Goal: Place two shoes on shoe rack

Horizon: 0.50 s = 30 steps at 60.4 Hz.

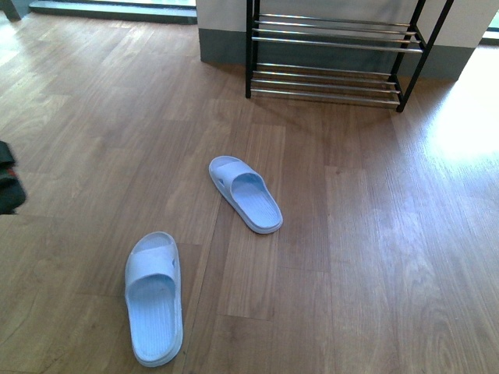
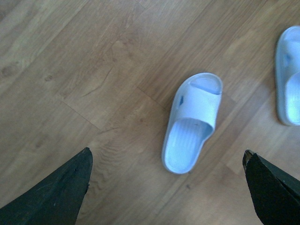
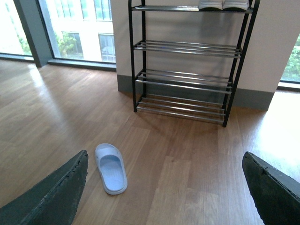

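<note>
- right wrist view: the two shoes (image 3: 223, 4) sit side by side on the top tier of the shoe rack (image 3: 187, 45), with only their white soles showing at the frame's edge.
- the rack stands against the wall.
- front view: a pale blue slide slipper (image 1: 245, 193) lies on the wooden floor (image 1: 374, 257) in front of the rack, and a second slipper (image 1: 153, 296) lies farther from it.
- right gripper (image 3: 165, 155): faces the rack, jaws spread wide, grasping nothing.
- left gripper (image 2: 166, 153): over the floor, jaws released and empty.
</note>
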Motion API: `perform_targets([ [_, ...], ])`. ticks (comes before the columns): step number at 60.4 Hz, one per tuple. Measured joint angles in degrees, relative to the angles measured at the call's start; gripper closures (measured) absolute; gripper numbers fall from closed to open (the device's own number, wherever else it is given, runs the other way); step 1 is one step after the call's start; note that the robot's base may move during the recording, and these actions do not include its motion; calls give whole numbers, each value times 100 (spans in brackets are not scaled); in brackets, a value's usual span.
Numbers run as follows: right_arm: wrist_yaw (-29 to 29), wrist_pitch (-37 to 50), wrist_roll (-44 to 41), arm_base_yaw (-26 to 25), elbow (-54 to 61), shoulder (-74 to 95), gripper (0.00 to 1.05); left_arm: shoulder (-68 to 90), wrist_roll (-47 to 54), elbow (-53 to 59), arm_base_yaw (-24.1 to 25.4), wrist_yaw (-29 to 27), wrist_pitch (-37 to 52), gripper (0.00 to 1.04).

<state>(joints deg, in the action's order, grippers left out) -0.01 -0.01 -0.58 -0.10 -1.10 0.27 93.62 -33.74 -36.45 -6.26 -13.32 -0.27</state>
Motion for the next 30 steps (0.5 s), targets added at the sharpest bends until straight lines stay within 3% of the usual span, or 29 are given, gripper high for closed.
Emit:
perform_targets([
  [15, 0, 0, 0, 0, 0, 0, 9, 2883, 789, -1469, -745, -472, 164, 9],
  [21, 0, 0, 0, 0, 0, 0, 9, 3700, 916, -1777, -925, -385, 175, 9],
  [30, 0, 0, 0, 0, 0, 0, 9, 4538, 1307, -2166, -1064, -826, 404, 9],
])
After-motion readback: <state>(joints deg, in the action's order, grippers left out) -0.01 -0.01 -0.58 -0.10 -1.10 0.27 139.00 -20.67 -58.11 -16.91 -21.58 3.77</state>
